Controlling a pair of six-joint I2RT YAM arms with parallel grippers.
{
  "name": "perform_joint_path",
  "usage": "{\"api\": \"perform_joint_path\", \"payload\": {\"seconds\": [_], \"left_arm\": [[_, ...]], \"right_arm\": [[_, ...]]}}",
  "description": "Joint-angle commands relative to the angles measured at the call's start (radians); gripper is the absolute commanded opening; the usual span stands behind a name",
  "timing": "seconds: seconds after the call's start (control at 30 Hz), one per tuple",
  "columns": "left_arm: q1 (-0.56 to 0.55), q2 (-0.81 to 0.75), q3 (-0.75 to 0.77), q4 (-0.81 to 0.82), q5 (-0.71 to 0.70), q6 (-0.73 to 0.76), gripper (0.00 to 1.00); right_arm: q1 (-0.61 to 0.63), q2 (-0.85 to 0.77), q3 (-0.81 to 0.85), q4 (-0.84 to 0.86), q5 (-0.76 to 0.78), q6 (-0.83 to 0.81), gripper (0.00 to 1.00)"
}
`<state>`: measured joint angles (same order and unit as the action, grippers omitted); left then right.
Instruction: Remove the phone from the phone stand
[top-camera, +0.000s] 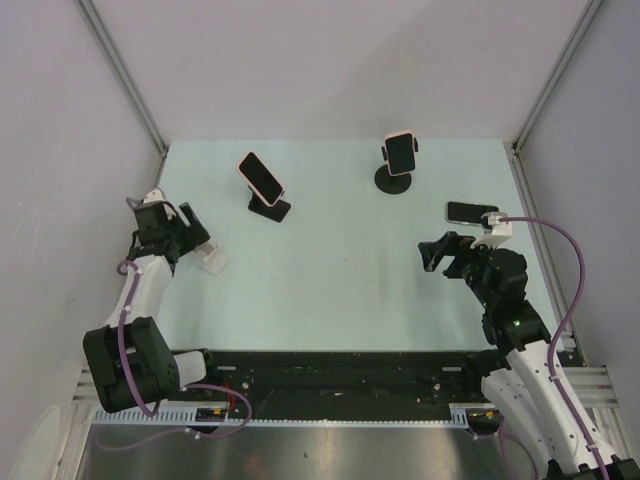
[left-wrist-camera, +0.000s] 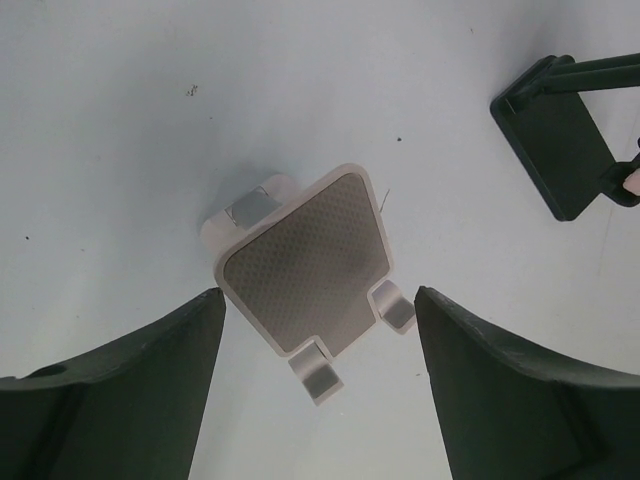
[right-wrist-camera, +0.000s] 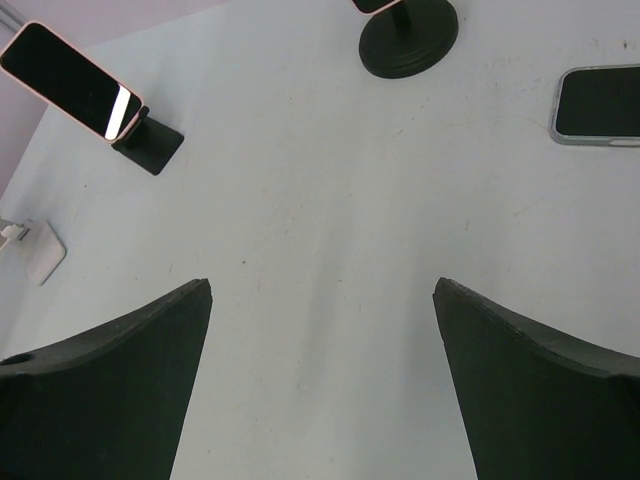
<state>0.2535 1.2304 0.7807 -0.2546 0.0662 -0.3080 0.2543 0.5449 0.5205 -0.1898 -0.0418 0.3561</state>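
Top view, L to R: left gripper (top-camera: 195, 240) and right gripper (top-camera: 443, 255) both wide open, empty.
Left one hovers over empty white stand (top-camera: 212, 259). Phone (top-camera: 261, 177) leans on black stand (top-camera: 270, 209), 2nd phone (top-camera: 400, 153) on round stand (top-camera: 394, 181), 3rd phone (top-camera: 470, 211) lies flat. Probably next: lower left gripper to empty white stand and grip it.

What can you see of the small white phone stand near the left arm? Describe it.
The small white plastic phone stand holds no phone. Its squarish, round-cornered plate carries a grey dotted pad, with two lip hooks on its lower edge and a short base block behind. It rests on the pale table, touching nothing else.
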Motion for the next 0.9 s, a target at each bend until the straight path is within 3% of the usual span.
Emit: {"api": "perform_joint_path", "payload": {"seconds": [0.0, 0.67, 0.87], "left_arm": [[0.001, -0.011, -0.009, 0.011, 0.029, -0.083, 0.81], [0.009, -0.072, -0.107, 0.133, 0.188, -0.21, 0.33], [0.009, -0.055, -0.138, 0.169, 0.175, -0.236, 0.26]], "right_arm": [[0.005, -0.006, -0.007, 0.033, 0.002, -0.019, 0.98], [0.003, -0.016, -0.017, 0.03, 0.002, -0.017, 0.98], [0.003, -0.016, -0.017, 0.03, 0.005, -0.019, 0.98]]}}
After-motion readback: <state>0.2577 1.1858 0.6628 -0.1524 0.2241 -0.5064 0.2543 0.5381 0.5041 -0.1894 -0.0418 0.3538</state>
